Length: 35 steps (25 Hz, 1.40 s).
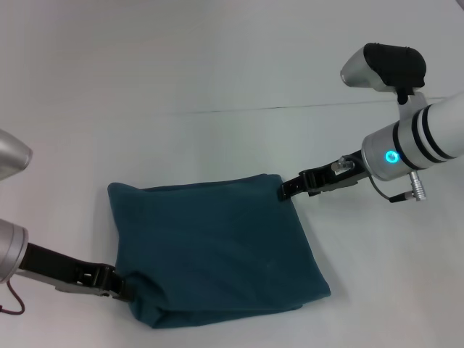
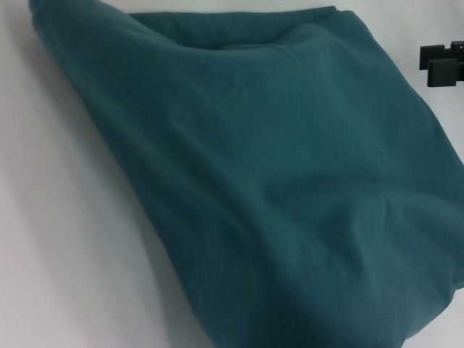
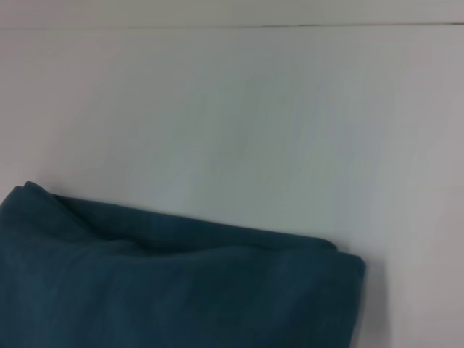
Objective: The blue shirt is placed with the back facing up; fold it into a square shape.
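Observation:
The blue shirt (image 1: 217, 246) lies on the white table as a rough square of several layers, plain side up, with a thick bulging near edge. My left gripper (image 1: 119, 284) is low at the shirt's near-left corner and touches the cloth there. In the left wrist view the shirt (image 2: 275, 188) fills most of the picture. My right gripper (image 1: 286, 190) sits at the shirt's far-right corner, right by its edge. In the left wrist view the right gripper (image 2: 439, 65) shows as black blocks just off the cloth. The right wrist view shows the shirt's folded far edge (image 3: 181, 290).
The white table (image 1: 217, 65) stretches bare around the shirt. A thin dark seam (image 1: 304, 107) runs across it behind the shirt. The right arm's white and black forearm (image 1: 420, 141) hangs over the table's right side.

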Tool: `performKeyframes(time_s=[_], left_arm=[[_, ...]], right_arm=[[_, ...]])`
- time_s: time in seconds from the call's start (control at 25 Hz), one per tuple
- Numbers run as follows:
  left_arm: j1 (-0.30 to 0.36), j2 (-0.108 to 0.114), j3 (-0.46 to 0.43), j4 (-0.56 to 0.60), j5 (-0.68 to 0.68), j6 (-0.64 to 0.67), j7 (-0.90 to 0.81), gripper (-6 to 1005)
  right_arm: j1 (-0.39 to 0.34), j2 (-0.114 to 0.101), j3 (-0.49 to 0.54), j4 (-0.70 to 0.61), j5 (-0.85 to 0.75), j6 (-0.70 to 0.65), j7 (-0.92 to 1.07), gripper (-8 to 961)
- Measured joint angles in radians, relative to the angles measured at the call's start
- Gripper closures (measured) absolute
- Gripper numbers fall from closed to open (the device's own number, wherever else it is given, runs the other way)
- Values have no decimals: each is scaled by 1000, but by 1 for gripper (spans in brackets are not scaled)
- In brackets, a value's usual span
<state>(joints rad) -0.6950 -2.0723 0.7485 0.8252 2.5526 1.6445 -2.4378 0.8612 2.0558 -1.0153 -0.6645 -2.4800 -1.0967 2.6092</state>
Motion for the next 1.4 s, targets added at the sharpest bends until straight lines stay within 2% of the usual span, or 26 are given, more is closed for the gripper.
performKeyframes(time_s=[0.2,0.6,0.8,1.04,1.4], left_arm=[[-2,0,0,0,-1,0,1,980],[-4,-3,0,0,0,4,2,980],[-4,-3,0,0,0,6,2,980],[-2,-3,0,0,0,8,3,979],[1,0,7,0,0,11,5,979]], right_arm=[[3,19,-4,15,0,33,-3,234],[9,28,-21,55,0,86,-9,244],[9,29,-30,63,2,103,-11,515],[10,31,-31,71,7,116,-24,728],[8,30,-22,64,7,120,-37,888]])
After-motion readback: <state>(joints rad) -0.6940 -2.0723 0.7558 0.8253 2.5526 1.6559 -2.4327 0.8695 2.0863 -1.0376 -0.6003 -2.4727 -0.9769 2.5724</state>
